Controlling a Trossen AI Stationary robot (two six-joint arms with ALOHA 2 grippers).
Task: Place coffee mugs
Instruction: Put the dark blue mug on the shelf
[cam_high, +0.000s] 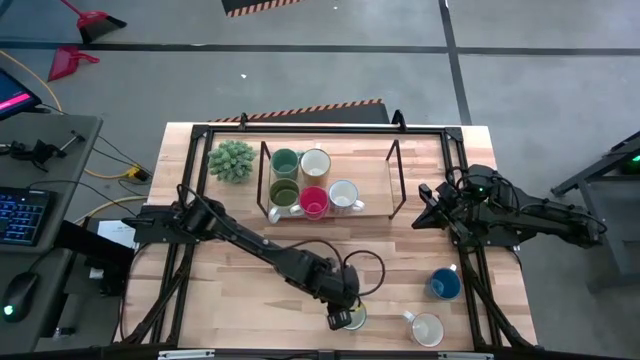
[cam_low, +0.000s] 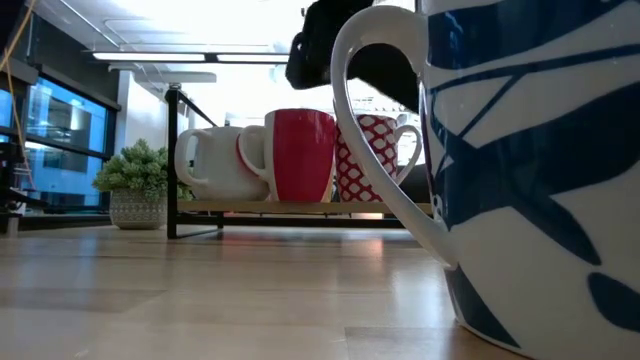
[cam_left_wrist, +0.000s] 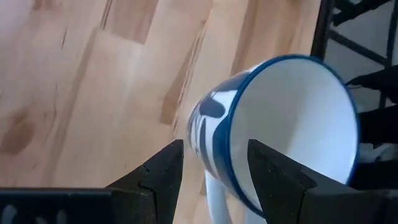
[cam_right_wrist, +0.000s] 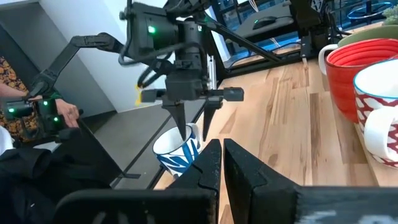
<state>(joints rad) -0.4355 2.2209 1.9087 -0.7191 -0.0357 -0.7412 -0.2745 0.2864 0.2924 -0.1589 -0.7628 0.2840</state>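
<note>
A white mug with a blue leaf pattern (cam_left_wrist: 273, 118) stands upright near the table's front edge (cam_high: 354, 319); it fills the right of the low view (cam_low: 530, 180). My left gripper (cam_left_wrist: 214, 152) comes down on it, open. One finger is over the mug's mouth and the other is outside. The mug's wall and handle (cam_right_wrist: 196, 134) lie between them, and no touch shows. My right gripper (cam_right_wrist: 221, 149) is shut on nothing and waits at the table's right side (cam_high: 424, 205). Teal (cam_high: 285, 161), cream (cam_high: 315, 162), olive (cam_high: 285, 191), red (cam_high: 313, 202) and white (cam_high: 343, 196) mugs sit on the wooden tray.
The tray has a black metal frame (cam_high: 395, 170) at the table's back. A spiky potted plant (cam_high: 231, 160) stands to its left. A blue mug (cam_high: 445, 284) and a white mug (cam_high: 427, 328) stand at the front right. A person's hands on controls (cam_right_wrist: 43, 109) show beyond the table.
</note>
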